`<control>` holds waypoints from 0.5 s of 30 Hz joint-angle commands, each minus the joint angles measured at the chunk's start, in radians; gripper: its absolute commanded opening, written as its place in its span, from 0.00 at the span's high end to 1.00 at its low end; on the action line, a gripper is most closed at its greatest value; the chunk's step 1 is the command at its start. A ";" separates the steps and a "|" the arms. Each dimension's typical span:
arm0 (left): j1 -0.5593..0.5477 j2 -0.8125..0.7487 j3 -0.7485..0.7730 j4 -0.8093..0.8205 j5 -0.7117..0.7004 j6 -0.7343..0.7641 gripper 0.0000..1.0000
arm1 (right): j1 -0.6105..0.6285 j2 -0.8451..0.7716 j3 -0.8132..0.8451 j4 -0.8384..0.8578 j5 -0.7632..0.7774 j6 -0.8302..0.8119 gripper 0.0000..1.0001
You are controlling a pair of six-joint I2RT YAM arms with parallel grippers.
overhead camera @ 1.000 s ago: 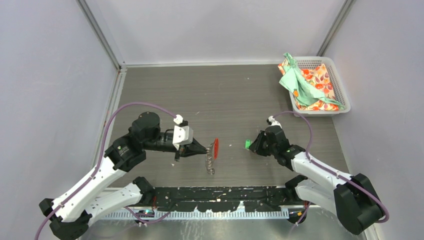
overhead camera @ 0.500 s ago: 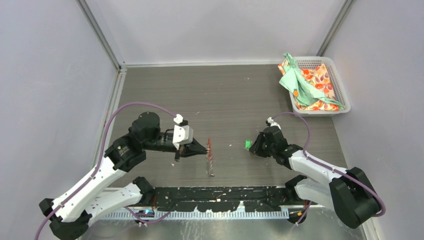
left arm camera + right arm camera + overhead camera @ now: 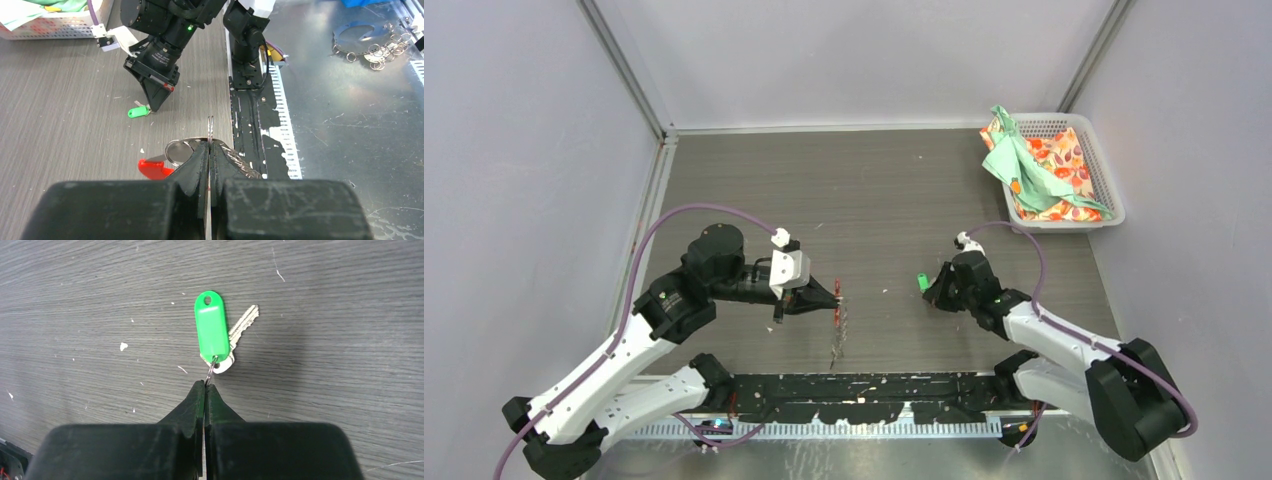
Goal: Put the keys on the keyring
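**A:** Your keyring (image 3: 210,125) sits edge-on in the left gripper (image 3: 210,144). The jaws are pressed together on its wire. The red tab (image 3: 152,169) sticks out to one side, and in the top view the chain trails toward the arm bases.

**B:** Your green-tagged key (image 3: 244,324) is well apart from it, across a bare stretch of table (image 3: 874,200). The right gripper (image 3: 205,386) has its jaws closed on only the little wire loop that joins the key and the green tag (image 3: 211,330). Whether the key rests on the wood or hangs just above it, you cannot tell from here.

**A:** That hold is the weak spot. You have only the very tips on a thin loop, so a quick swing toward the keyring could let the loop pivot or slip out.

**B:** Watch the keyring end as well. It is gripped on a narrow wire, so it may twist in the jaws when the key pushes against it, and then you lose the opening. The hanging chain and red tab could also swing into the way.

**A:** The fingertips will have to come very close together. If you come in off-line, you will knock finger against finger instead of threading.

**B:** You also have no sight of the black-tagged key in any view, so find it before you count on it.
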 commanded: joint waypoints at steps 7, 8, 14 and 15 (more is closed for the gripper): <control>0.004 -0.008 -0.001 0.046 0.012 -0.017 1.00 | 0.029 -0.136 0.088 -0.103 0.004 -0.099 0.98; 0.004 -0.009 -0.002 0.045 0.012 -0.017 1.00 | 0.029 -0.142 0.112 -0.165 0.020 -0.099 0.91; 0.004 -0.012 -0.004 0.049 0.005 -0.011 0.99 | 0.029 -0.170 0.190 -0.335 0.099 -0.053 0.79; 0.004 -0.013 -0.006 0.051 0.006 -0.011 1.00 | 0.030 -0.171 0.195 -0.348 0.115 -0.053 0.78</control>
